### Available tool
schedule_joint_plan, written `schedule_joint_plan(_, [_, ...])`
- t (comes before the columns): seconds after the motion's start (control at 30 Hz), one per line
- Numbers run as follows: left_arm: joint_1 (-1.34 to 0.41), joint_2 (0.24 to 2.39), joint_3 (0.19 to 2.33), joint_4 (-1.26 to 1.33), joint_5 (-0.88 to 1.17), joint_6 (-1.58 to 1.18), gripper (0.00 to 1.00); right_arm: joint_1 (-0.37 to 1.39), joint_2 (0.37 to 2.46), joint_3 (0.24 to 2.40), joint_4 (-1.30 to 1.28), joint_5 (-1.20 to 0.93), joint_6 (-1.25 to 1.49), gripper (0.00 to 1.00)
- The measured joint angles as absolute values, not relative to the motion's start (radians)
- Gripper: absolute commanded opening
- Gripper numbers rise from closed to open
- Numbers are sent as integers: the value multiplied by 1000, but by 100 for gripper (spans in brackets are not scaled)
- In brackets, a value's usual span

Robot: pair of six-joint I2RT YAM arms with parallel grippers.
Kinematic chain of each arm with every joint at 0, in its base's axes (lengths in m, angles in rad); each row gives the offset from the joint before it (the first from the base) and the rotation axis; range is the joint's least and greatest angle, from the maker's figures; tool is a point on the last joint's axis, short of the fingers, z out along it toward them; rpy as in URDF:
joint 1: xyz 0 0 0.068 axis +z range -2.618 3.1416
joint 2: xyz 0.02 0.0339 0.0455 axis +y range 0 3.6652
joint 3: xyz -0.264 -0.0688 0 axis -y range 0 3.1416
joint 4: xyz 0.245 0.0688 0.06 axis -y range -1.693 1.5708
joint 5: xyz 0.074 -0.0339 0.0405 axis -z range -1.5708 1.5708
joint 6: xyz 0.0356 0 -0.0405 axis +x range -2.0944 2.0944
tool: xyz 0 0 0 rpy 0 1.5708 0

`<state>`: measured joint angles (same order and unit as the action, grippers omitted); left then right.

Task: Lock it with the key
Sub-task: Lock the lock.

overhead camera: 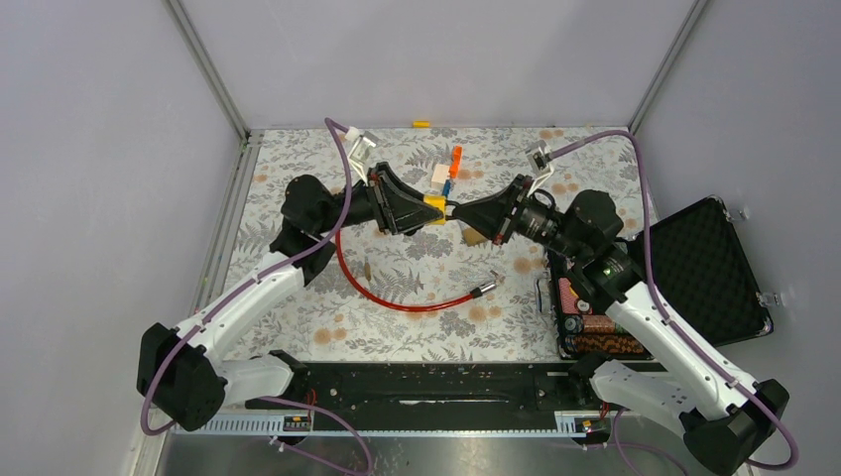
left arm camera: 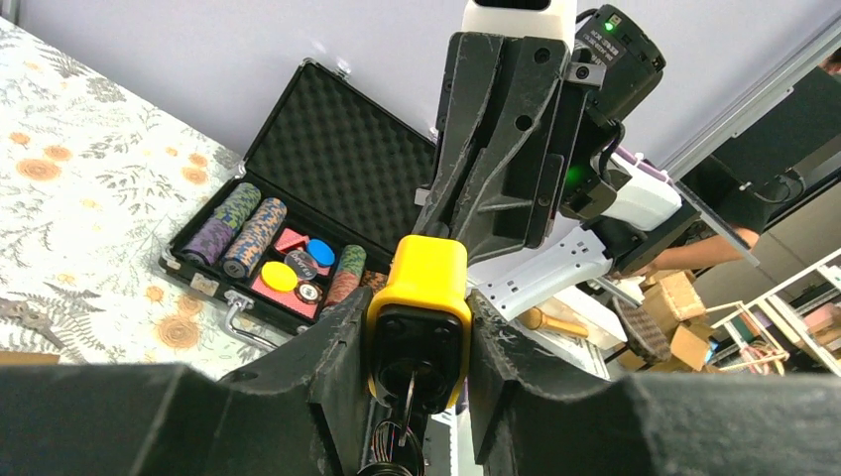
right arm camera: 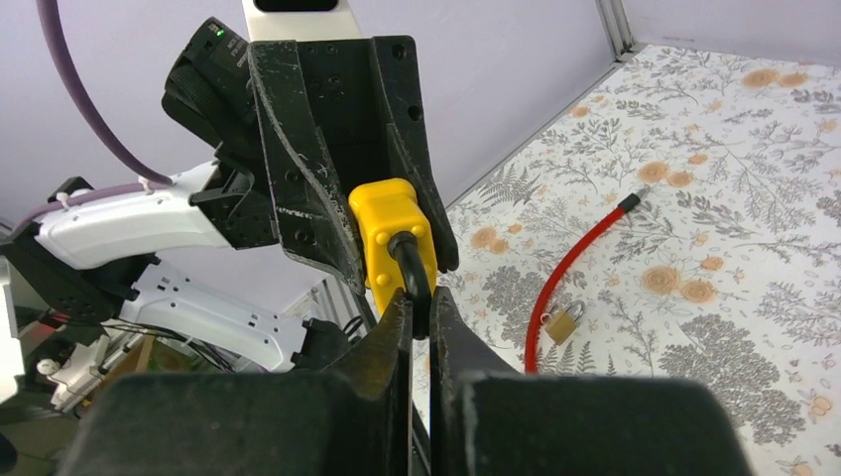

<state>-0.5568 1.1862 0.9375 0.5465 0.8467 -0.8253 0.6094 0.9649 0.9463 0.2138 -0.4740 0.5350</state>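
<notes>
The left gripper (left arm camera: 417, 319) clamps the yellow lock (left arm camera: 428, 273) by its sides, in the air just toward 12 o'clock of the middle of the table (overhead camera: 298, 178), so the body cannot twist. The right gripper (right arm camera: 420, 303), reaching in from 3 o'clock, pinches the black shackle (right arm camera: 405, 248), probably to press it home. The key (left arm camera: 409, 383) sits in the keyhole, unheld. Turning it looks like the step left.

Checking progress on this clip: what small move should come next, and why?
Probably the right pincer pushes the black shackle toward the yellow padlock, which the left pincer clamps; the key already sits in it.
</notes>
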Motion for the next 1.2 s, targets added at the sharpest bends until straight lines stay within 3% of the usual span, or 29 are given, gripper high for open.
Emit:
schedule_joint_plan(0.13, [-554, 1168, 899, 575, 824, -878, 0, 625, 935, 913, 231, -434, 586, 47])
schedule_joint_plan(0.27, [-568, 1160, 853, 623, 777, -957, 0, 651, 920, 843, 303, -387, 679, 59])
schedule_joint_plan(0.4, [-563, 1162, 833, 664, 746, -1036, 0, 653, 947, 821, 384, -352, 768, 51])
schedule_joint_plan(0.57, [-551, 1184, 826, 763, 728, -1137, 0, 653, 966, 810, 489, -319, 829, 29])
schedule_joint_plan(0.77, [-550, 1220, 824, 847, 721, -1214, 1, 654, 978, 791, 579, -297, 872, 24])
schedule_joint_plan(0.83, [-548, 1229, 824, 865, 721, -1231, 11, 654, 987, 792, 590, -296, 875, 19])
schedule_joint_plan(0.93, [-541, 1241, 824, 885, 722, -1243, 43, 654, 997, 802, 588, -292, 868, 0])
schedule_joint_plan(1.03, [-536, 1239, 824, 883, 725, -1232, 66, 654, 1002, 821, 557, -290, 849, 0])
schedule_joint_plan(1.2, [-532, 1178, 824, 751, 722, -1119, 83, 653, 1000, 838, 470, -290, 795, 0])
